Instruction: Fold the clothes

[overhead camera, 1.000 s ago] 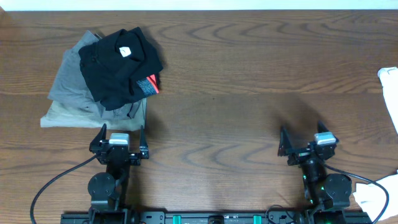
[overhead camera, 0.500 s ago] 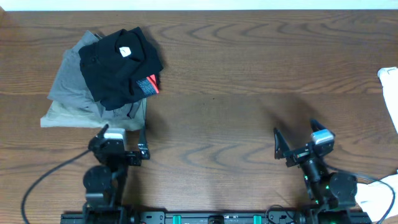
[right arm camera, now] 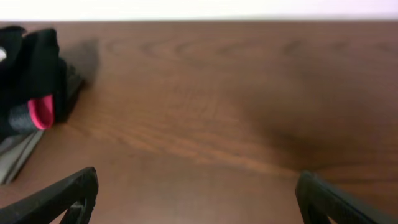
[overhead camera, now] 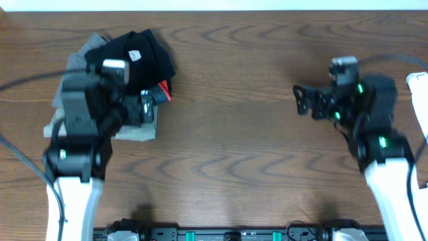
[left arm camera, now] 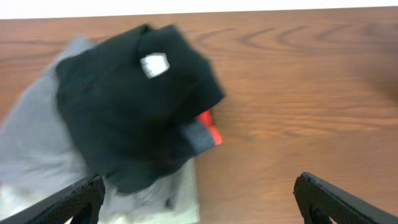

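Observation:
A white cloth [overhead camera: 418, 82] shows only as a strip at the right table edge in the overhead view; no graphic or lettering is visible on it, so I cannot confirm it is the T-shirt. My left gripper [overhead camera: 142, 107] is open and empty, raised over the near edge of the folded pile; in the left wrist view [left arm camera: 199, 193] its fingers are wide apart. My right gripper [overhead camera: 304, 100] is open and empty above bare wood, left of the white cloth, and the right wrist view [right arm camera: 199, 186] shows nothing between its fingers.
A black folded garment with a red tag [overhead camera: 134, 63] lies on grey folded garments [overhead camera: 70, 100] at the far left, also in the left wrist view [left arm camera: 130, 106] and at the left of the right wrist view [right arm camera: 28, 74]. The wooden table [overhead camera: 227, 134] spans the view.
Both arms have lifted from the front edge and swung toward the far side. The left gripper now hangs over the folded pile; the right one is over the right half of the table.

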